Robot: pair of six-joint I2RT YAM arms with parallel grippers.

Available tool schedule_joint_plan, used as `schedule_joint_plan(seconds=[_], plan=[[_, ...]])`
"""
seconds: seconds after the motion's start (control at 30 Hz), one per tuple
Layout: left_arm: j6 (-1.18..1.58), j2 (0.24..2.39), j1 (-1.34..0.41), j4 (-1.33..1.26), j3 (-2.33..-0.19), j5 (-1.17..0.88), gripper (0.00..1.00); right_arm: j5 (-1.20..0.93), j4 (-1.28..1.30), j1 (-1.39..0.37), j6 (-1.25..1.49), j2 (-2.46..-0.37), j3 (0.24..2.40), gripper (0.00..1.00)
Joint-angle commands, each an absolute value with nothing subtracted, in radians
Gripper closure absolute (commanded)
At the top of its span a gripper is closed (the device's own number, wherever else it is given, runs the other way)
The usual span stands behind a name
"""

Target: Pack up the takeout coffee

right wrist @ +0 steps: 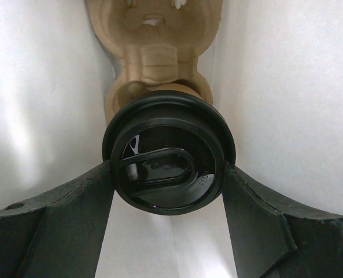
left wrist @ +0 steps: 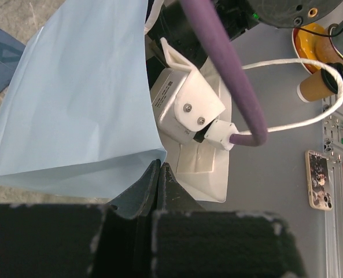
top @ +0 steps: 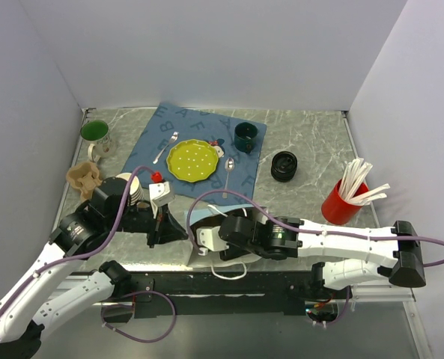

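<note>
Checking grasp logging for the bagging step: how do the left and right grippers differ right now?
The left gripper is shut flat on the paper bag's thin edge, fingers nearly touching; the right gripper is spread wide around the takeout coffee's black lid. Left sits outside at the bag mouth; right is inside the bag, over the pulp carrier. Both are holding something.

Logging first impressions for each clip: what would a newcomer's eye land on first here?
The black-lidded takeout coffee fills the right wrist view, clamped by the right gripper inside the paper bag, a tan cup carrier beyond it. Just left of it, the left gripper pinches the bag's rim.
</note>
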State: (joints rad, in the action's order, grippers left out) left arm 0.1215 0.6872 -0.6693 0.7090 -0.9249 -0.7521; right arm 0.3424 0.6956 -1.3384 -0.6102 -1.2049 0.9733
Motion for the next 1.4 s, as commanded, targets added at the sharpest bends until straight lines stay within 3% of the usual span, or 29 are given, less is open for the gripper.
schedule_joint_plan(seconds=[0.0, 0.17, 0.2, 0.27, 0.3, 0.33, 0.6, 0.83, 1.1, 1.37], plan=[[0.132, 0.681, -0.675, 0.693, -0.973, -0.779, 0.99, 0.313, 0.722, -1.342, -0.615, -1.226, 0.994, 0.78], [0.218, 0.686, -0.676, 0.641, -0.953, -0.721, 0.97, 0.301, 0.766, -1.342, -0.618, -1.236, 1.034, 0.78], [0.245, 0.695, -0.676, 0.646, -0.96, -0.681, 0.8, 0.304, 0.764, -1.342, -0.612, -1.236, 1.034, 0.78], [0.284, 0.703, -0.676, 0.666, -0.991, -0.621, 0.6, 0.304, 0.752, -1.342, -0.595, -1.236, 1.037, 0.78], [0.297, 0.698, -0.676, 0.67, -0.999, -0.598, 0.45, 0.307, 0.744, -1.341, -0.583, -1.236, 1.034, 0.78], [0.336, 0.69, -0.676, 0.673, -1.005, -0.569, 0.43, 0.307, 0.738, -1.342, -0.581, -1.238, 1.031, 0.79], [0.485, 0.664, -0.676, 0.793, -1.037, -0.359, 0.44, 0.35, 0.677, -1.365, -0.546, -1.243, 0.988, 0.8], [0.626, 0.759, -0.676, 0.831, -1.098, -0.356, 0.5, 0.362, 0.66, -1.373, -0.538, -1.23, 0.968, 0.8], [0.698, 0.755, -0.681, 0.933, -1.173, -0.288, 0.46, 0.367, 0.653, -1.373, -0.522, -1.212, 0.95, 0.8], [0.772, 0.681, -0.681, 0.923, -1.092, -0.331, 0.41, 0.364, 0.664, -1.373, -0.505, -1.195, 0.946, 0.8]])
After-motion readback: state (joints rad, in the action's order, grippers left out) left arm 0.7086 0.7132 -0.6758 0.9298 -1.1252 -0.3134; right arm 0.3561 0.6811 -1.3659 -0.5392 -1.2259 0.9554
